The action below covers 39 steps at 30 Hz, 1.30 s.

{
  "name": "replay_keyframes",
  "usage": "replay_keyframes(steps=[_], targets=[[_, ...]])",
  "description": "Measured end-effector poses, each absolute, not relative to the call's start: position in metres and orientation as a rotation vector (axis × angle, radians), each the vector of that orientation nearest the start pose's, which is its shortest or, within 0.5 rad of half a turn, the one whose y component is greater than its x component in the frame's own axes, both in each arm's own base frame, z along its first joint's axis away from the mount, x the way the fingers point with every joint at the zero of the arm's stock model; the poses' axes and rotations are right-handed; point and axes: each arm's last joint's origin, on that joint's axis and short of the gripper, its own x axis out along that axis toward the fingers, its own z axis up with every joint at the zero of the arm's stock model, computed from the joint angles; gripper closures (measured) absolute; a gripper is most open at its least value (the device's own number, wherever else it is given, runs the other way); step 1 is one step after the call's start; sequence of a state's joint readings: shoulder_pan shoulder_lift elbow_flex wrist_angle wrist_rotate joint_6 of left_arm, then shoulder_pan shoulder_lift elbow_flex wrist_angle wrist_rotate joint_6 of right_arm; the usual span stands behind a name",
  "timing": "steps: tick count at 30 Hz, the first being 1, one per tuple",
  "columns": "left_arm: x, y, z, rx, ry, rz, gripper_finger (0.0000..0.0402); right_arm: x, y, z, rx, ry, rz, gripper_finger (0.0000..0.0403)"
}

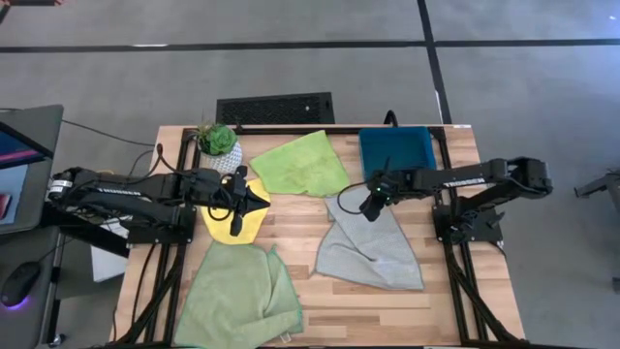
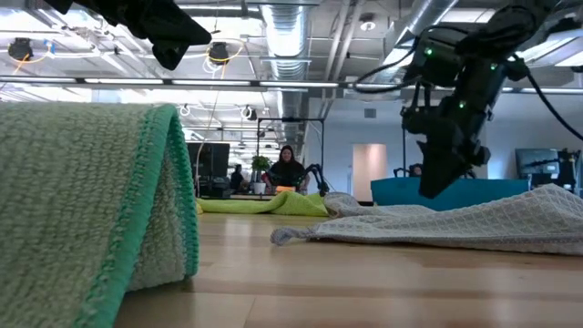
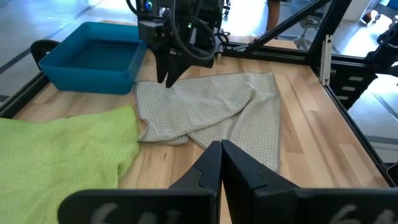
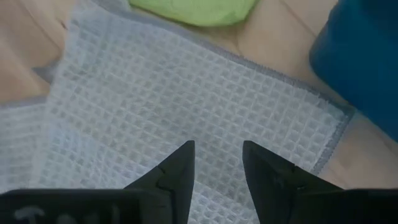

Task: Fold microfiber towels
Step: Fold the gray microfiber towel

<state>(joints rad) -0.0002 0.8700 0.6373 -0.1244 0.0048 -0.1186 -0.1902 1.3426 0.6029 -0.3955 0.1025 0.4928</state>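
Starting at the left side of the wooden table (image 1: 291, 242), the larger pale green towel (image 1: 237, 296) lies rumpled at the near corner, one edge folded up into a ridge with a darker green hem that fills the left third of the low view. Just behind it, the left arm reaches in across the yellow towel (image 1: 232, 221), and the left gripper (image 1: 254, 202) sits over that cloth with its two dark fingers (image 3: 211, 165) pressed flat together, holding nothing that I can see. A small potted plant (image 1: 217, 142) stands at the back edge near that arm.

Moving toward the middle, the bright lime green towel (image 1: 300, 163) is spread out, loosely flat, at the back of the table, just beside the yellow one.

Farther right, the grey towel (image 1: 373, 247) lies crumpled, a waffle-weave cloth with its far corner pointing toward the teal tray (image 1: 397, 150), which sits at the back right corner. The right arm stretches in from the right, and the right gripper (image 1: 371, 206) hangs just above the grey towel's far corner, pointing down. Its fingers (image 4: 177, 171) stand apart with a clear gap between them, and the cloth shows through that gap, not pinched.

Beyond the table, a person (image 2: 286, 170) sits far off in the room.
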Motion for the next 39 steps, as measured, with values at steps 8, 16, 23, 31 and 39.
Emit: replay_keyframes(steps=[8,16,23,31,39], targets=[[0.193,0.000,0.273,-0.117,0.358,0.016,0.0401,0.222,-0.046,0.132,0.452,1.154,-0.534,0.0256],[0.192,0.000,0.271,-0.117,0.379,0.017,0.0401,0.224,-0.038,0.126,0.465,1.216,-0.470,0.0263],[0.191,0.000,0.269,-0.118,0.411,0.019,0.0401,0.223,-0.015,0.128,0.423,1.246,-0.369,0.0267],[0.191,0.000,0.269,-0.119,0.409,0.020,0.0401,0.223,0.013,0.128,0.464,1.287,-0.241,0.0270],[0.191,0.000,0.269,-0.120,0.408,0.020,0.0401,0.220,0.043,0.130,0.413,1.317,-0.021,0.0271]])
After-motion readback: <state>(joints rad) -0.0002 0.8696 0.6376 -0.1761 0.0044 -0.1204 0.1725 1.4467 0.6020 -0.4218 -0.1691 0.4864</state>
